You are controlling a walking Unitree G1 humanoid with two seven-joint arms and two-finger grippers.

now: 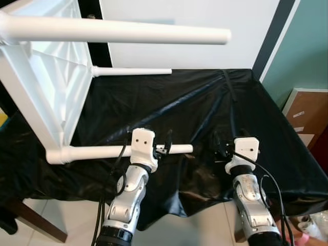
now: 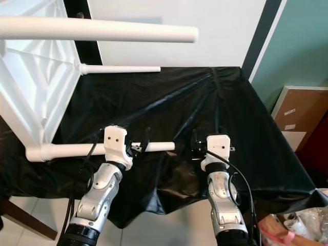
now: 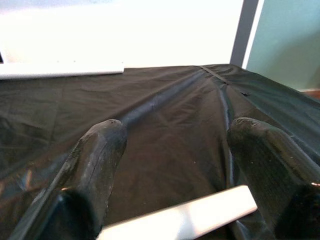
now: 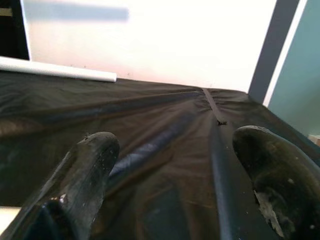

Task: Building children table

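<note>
Lying sideways, white table (image 1: 46,87), legs rightward.

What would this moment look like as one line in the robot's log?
table: on its side on black cloth | left gripper: open over lowest leg | right gripper: open above cloth

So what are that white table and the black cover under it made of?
The table looks like moulded plastic: uniform matte white, ribbed underside, smooth tubular legs. The black cover seems thin plastic sheeting or coated fabric: it wrinkles and shows a soft sheen. Neither is certain.
</note>
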